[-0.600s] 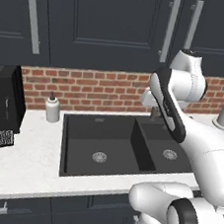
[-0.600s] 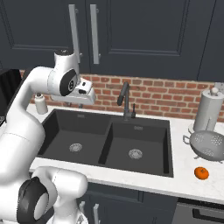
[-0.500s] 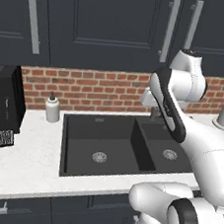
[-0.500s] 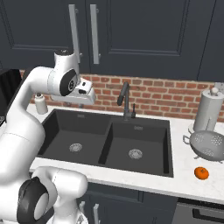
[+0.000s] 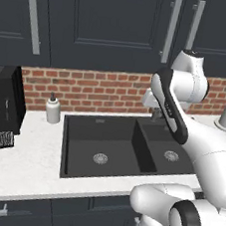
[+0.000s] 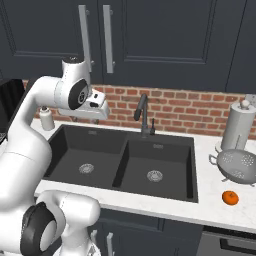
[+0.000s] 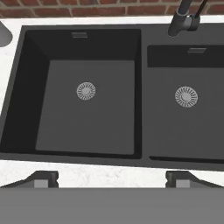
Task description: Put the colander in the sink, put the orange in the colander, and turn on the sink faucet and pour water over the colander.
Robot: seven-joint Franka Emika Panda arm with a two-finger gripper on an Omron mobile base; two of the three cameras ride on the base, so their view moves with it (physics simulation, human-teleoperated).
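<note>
Nothing moved since a moment ago: gripper (image 7: 111, 177) hovering spread-fingered and empty over sink (image 7: 142, 109), colander (image 6: 239, 166) untouched on counter.

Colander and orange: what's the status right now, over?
Gripper open, empty, above the sink. Colander and orange on the counter right of the sink, untouched. Sink faucet off. Nothing in the way.
</note>
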